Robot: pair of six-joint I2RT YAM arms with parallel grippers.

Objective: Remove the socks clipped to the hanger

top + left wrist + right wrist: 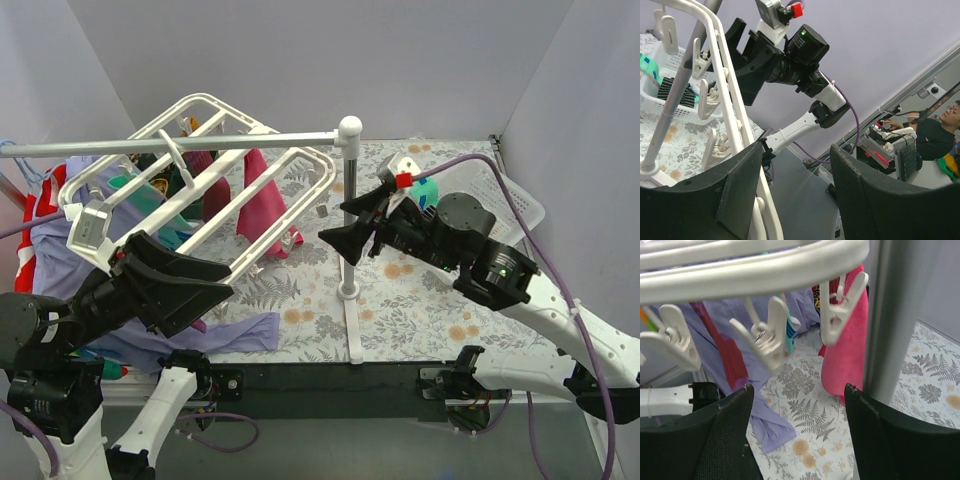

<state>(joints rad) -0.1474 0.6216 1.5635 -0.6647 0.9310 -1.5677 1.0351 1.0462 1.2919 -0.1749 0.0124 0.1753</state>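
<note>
The white hanger (210,185) hangs tilted from the grey rail. A magenta-pink sock (262,205), a dark red sock (214,195) and a teal-green sock (140,190) hang from its clips. My left gripper (215,298) is open at the hanger's near rim; in the left wrist view (796,150) the rim bar (735,125) runs along my left finger. My right gripper (335,222) is open and empty beside the pole, facing the hanger's right end. In the right wrist view (799,387) the pink sock (845,355) hangs beyond the open jaws, under a clip (837,315).
The grey rail (180,145) rests on an upright pole (350,200) with a base on the floral cloth. A white mesh basket (500,195) at the right holds a black striped sock (677,92). A lavender shirt (230,335) and a red-and-white striped garment (30,215) lie at the left.
</note>
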